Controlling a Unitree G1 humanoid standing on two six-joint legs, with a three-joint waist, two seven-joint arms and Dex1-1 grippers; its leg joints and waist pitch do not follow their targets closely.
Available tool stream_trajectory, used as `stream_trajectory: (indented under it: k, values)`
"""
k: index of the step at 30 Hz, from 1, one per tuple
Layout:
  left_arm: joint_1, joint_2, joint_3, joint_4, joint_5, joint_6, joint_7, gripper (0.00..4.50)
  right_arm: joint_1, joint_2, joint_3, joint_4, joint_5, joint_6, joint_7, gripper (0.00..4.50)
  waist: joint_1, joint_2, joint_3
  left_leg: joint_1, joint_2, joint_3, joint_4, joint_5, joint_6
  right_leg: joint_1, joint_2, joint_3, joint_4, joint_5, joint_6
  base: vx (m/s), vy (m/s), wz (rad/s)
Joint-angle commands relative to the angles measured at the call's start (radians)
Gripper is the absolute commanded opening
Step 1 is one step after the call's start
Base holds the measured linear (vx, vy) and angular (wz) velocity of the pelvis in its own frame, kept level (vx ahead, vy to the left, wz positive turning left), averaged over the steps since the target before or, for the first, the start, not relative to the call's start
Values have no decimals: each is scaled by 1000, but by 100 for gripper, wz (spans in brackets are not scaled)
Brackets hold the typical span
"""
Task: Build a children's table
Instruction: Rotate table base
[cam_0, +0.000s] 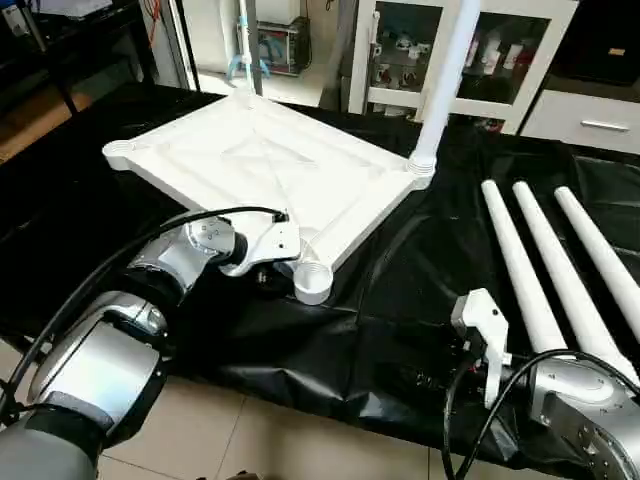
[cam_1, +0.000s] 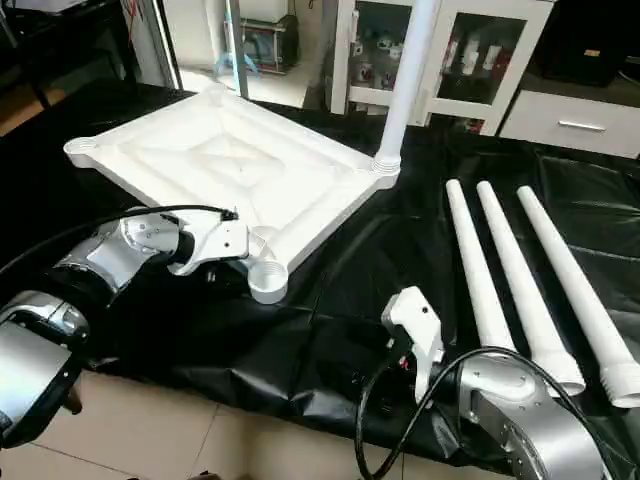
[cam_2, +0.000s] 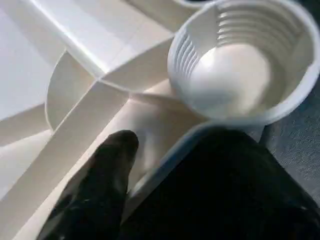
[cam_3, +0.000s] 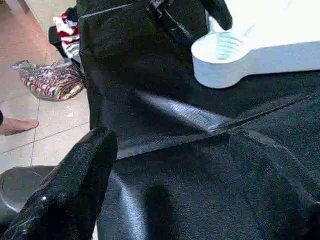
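The children's table top (cam_0: 270, 160) lies upside down on a black cloth, ribbed underside up. One white leg (cam_0: 445, 70) stands upright in its far right corner socket. Three more legs (cam_0: 525, 260) lie side by side on the cloth to the right. My left gripper (cam_0: 270, 262) is at the near corner, just beside the empty round socket (cam_2: 240, 65). It is closing around the top's rim, with one finger (cam_2: 112, 165) on the ribbed side and the other under the edge. My right gripper (cam_3: 175, 145) hovers open over the cloth near the front edge, holding nothing.
The black cloth (cam_0: 350, 340) covers the work table, whose front edge drops to a tiled floor. A white glass-door cabinet (cam_0: 480, 50) stands behind. On the floor beside the table are a patterned bag (cam_3: 50, 80) and a person's bare foot (cam_3: 15, 125).
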Motion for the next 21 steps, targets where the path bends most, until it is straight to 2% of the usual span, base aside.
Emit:
stream_trajectory:
  k: [1,6,12,15,19,21]
  values:
    - [14,-11,-11,7,-7,17,-69,268,-2,-12,-1,-8,-3,-7,7,389,5,-1,-62,2,59,-29,-77,-188,33,58,-76,53,-68,-178,-222,0,0,0]
    - [35,-11,-13,-13,-8,48,-104,231,1,-15,5,-5,-7,-14,12,389,5,-1,-61,2,61,-28,-78,-189,33,57,-76,54,-65,-163,-231,0,0,0]
    - [49,-24,8,-37,-25,119,-117,194,1,-18,7,-3,-9,-17,16,389,5,0,-58,2,60,-28,-81,-206,29,57,-77,54,-72,-217,-221,0,0,0]
    - [78,-51,56,-100,-71,241,-109,176,3,-22,6,1,-11,-23,18,389,4,0,-58,3,60,-28,-81,-214,26,56,-78,54,-75,-246,-215,0,0,0]
    - [91,-63,71,-130,-85,306,-85,156,4,-23,6,0,-13,-23,19,389,4,-1,-56,1,58,-28,-81,-222,34,55,-76,53,-81,-289,-202,0,0,0]
    - [114,-80,81,-179,-84,375,-49,143,4,-23,7,-1,-15,-22,18,389,2,-1,-56,-1,58,-29,-82,-220,36,55,-76,52,-82,-306,-191,0,0,0]
